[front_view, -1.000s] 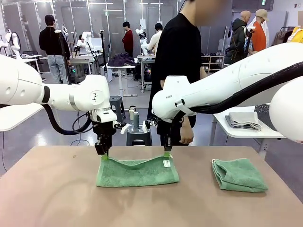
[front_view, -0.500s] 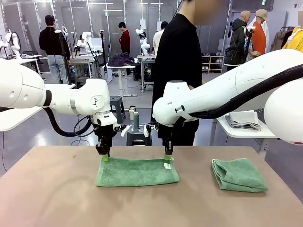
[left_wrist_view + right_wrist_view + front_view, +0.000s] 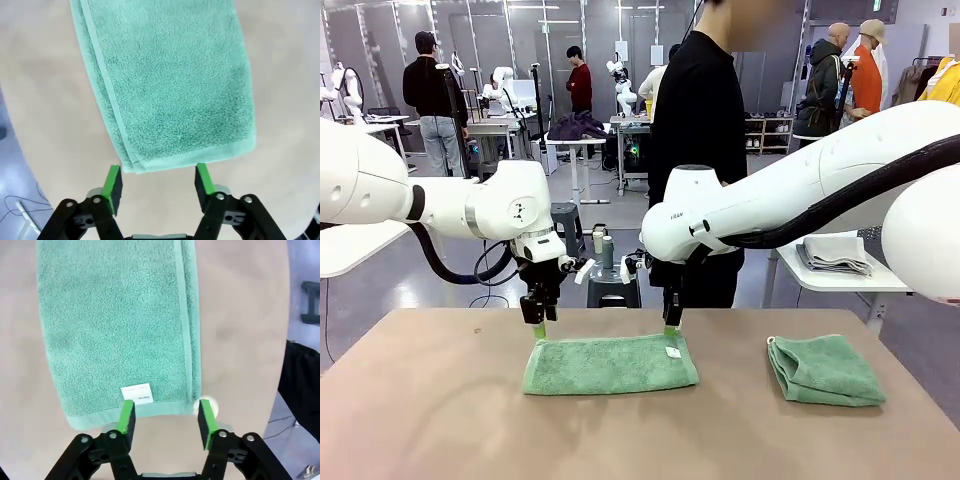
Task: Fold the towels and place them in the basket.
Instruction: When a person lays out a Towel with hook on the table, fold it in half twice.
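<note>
A mint-green towel (image 3: 610, 363) lies folded into a long flat strip near the far edge of the table (image 3: 430, 410), about at its middle. A small white label (image 3: 136, 393) sits at its far right corner. A second towel (image 3: 825, 370), folded smaller and thicker, lies well apart from it toward the table's right edge. The left gripper (image 3: 538, 326) hangs just above the strip's far left corner and the right gripper (image 3: 672, 322) just above its far right corner, both pointing straight down. From the front the fingers overlap, so their gap is hard to read. The wrist views make it plain: each pair of green pads (image 3: 114, 180) stands well apart with nothing between them, and the towel lies flat on the table below. The left wrist view shows the stacked hemmed layers along one long side. The right wrist view shows print on the label, too small to read. The front view adds the second towel and a person in black (image 3: 700, 130) standing behind the table's far edge.
</note>
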`<move>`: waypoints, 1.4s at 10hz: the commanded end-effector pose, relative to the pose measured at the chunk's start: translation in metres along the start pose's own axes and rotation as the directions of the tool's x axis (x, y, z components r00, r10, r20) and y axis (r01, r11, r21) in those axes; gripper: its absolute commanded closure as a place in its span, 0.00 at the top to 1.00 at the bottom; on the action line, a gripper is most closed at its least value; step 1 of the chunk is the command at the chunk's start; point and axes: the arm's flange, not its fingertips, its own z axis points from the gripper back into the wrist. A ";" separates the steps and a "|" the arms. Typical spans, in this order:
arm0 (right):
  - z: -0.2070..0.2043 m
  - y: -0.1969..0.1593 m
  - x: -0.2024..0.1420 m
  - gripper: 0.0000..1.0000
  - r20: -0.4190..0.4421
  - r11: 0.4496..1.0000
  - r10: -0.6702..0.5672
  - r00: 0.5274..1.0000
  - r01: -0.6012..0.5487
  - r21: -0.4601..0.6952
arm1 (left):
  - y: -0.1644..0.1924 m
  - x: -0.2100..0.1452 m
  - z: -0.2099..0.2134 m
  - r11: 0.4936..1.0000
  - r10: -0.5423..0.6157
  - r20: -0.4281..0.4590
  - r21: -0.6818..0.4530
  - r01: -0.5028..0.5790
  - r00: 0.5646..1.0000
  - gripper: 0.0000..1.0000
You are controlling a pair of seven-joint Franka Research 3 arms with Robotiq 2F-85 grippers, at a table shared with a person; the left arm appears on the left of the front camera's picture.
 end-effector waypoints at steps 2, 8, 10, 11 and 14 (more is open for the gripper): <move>0.023 0.020 -0.016 0.94 0.043 0.996 -0.064 0.997 0.067 -0.066 | -0.039 -0.009 0.007 0.998 -0.004 0.025 0.061 0.002 1.000 1.00; 0.062 0.066 -0.035 1.00 0.203 0.808 -0.586 0.784 0.585 0.074 | -0.158 -0.025 0.043 0.920 0.384 0.205 0.004 -0.393 0.900 1.00; 0.047 0.072 -0.032 1.00 0.148 0.692 -0.720 0.678 0.717 0.083 | -0.203 -0.048 0.041 0.859 0.494 0.275 -0.008 -0.511 0.825 1.00; 0.038 0.070 -0.034 1.00 0.135 0.673 -0.738 0.661 0.736 0.076 | -0.217 -0.061 0.040 0.832 0.528 0.285 0.016 -0.555 0.800 1.00; 0.021 0.063 -0.040 1.00 0.085 0.634 -0.770 0.633 0.773 -0.006 | -0.240 -0.077 0.033 0.798 0.577 0.276 0.010 -0.603 0.768 1.00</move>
